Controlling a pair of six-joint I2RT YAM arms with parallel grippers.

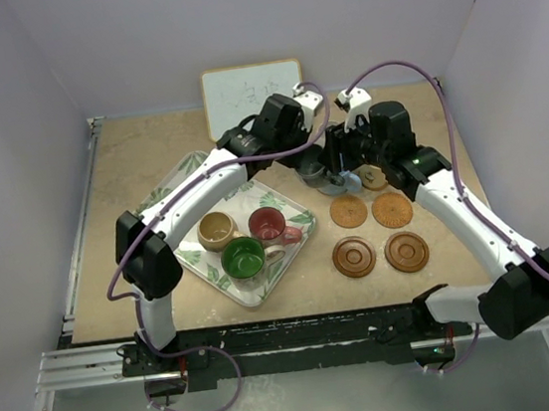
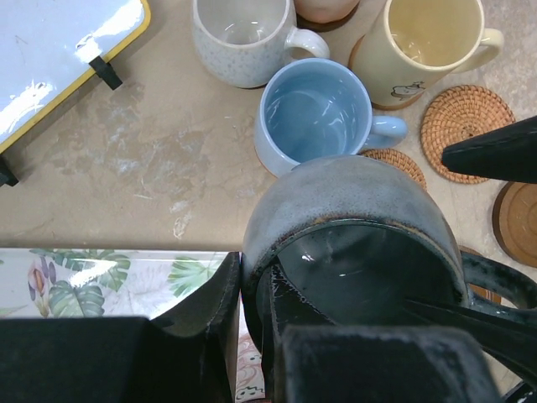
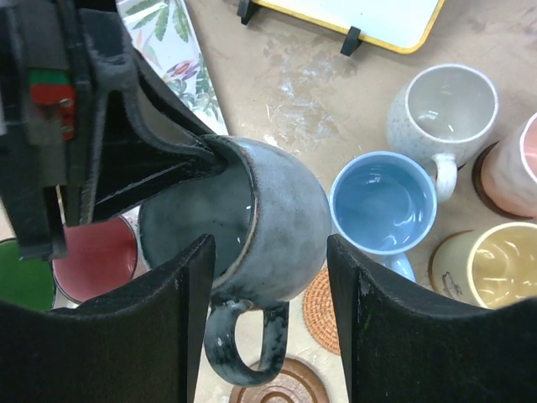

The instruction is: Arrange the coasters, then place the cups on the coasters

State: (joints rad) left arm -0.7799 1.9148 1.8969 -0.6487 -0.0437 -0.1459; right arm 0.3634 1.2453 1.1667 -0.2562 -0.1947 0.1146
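Pale lilac walls close in a tan table [image 1: 140,172], with a small whiteboard [image 1: 253,93] propped at 12 o'clock. Toward 8 o'clock of the table's middle lies a leaf-patterned tray [image 1: 294,219] holding the tan cup [image 1: 216,230], the red cup [image 1: 268,224] and the green cup [image 1: 243,257]. At 4 o'clock four coasters sit free in a square: two lighter woven ones [image 1: 348,210] [image 1: 392,210] behind two dark ringed ones [image 1: 353,257] [image 1: 406,251]. Both arms meet just past the middle, toward 1 o'clock, over the dark grey-blue cup [image 3: 277,227]. The left gripper [image 2: 252,281] is pinched tight on that cup's rim at the side away from the handle, one finger inside the wall and one outside. The right gripper [image 3: 268,252] stands with its fingers well apart, the cup's handle side showing in the gap between them; whether either pad touches the glaze I cannot tell. The cup hangs in the air, resting on nothing. In the left wrist view the light blue cup [image 2: 315,113] sits just beside it at 12 o'clock, the off-white cup [image 2: 239,38] at 11 and the yellow cup [image 2: 424,46] at 1. The pink cup [image 3: 516,168] shows at the right wrist view's 3 o'clock edge.
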